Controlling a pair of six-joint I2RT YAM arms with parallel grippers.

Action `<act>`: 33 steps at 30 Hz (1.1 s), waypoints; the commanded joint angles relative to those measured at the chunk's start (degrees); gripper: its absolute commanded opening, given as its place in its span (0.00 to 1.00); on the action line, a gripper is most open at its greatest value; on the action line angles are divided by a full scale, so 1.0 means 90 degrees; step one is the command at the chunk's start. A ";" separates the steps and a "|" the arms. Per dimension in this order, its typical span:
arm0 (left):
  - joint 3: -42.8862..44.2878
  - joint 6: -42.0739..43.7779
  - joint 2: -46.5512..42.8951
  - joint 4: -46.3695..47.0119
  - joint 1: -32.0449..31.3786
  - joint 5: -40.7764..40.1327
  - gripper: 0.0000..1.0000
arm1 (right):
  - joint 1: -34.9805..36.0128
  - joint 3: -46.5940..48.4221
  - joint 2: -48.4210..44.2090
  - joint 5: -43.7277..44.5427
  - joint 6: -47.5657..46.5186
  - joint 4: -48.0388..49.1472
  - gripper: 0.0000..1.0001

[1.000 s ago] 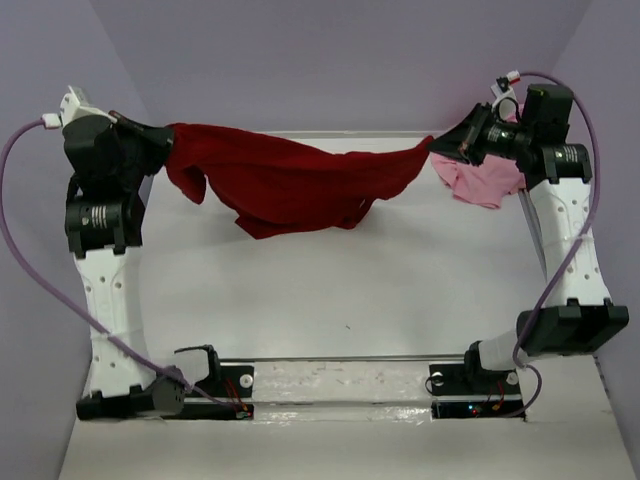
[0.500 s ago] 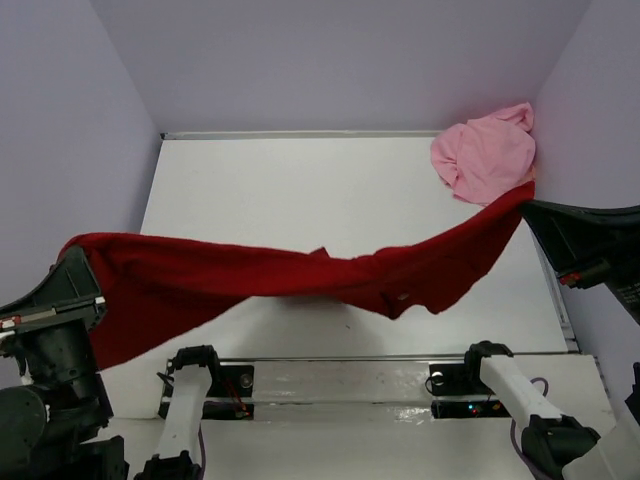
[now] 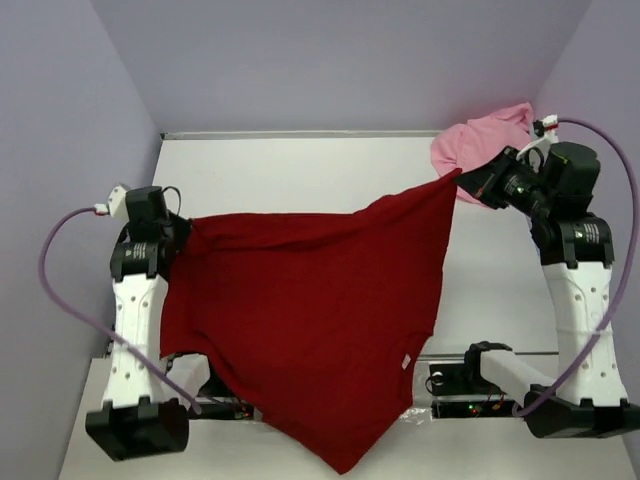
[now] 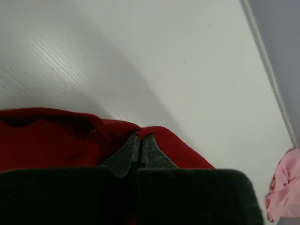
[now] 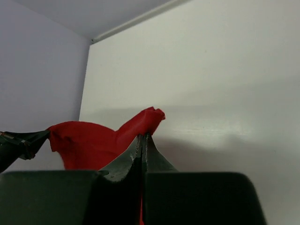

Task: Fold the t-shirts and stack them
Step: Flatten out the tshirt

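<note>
The dark red t-shirt (image 3: 310, 300) hangs stretched in the air between both arms, its lower part drooping over the near table edge. My left gripper (image 3: 186, 232) is shut on its left corner; the red cloth (image 4: 70, 136) bunches at the closed tips (image 4: 139, 136). My right gripper (image 3: 466, 176) is shut on the shirt's right corner, and a fold of red cloth (image 5: 145, 119) pokes past the tips (image 5: 142, 136). The light pink t-shirt (image 3: 475, 145) lies crumpled in the far right corner, also in the left wrist view as the pink t-shirt (image 4: 283, 187).
The white table (image 3: 300, 175) is walled by lilac panels at the back and both sides. The arm bases and a rail (image 3: 460, 382) run along the near edge, partly covered by the hanging shirt.
Both arms swung the red shirt from the far edge toward the near side, then lowered its left corner; it went from a sagging rope to a broad spread sheet hanging between the grippers.
</note>
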 commanded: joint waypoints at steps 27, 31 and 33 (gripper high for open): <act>0.2420 0.0645 0.5597 0.2520 -0.0495 0.1255 0.00 | 0.0190 0.0421 0.5211 0.0164 0.0325 0.1947 0.00; 0.2771 0.0860 0.5949 0.2501 -0.0534 0.1480 0.53 | 0.0249 0.0538 0.5416 0.0174 0.0276 0.1957 0.00; 0.2830 0.0880 0.5959 0.2520 -0.0544 0.1412 0.64 | 0.0250 0.0558 0.5465 0.0164 0.0237 0.1967 0.00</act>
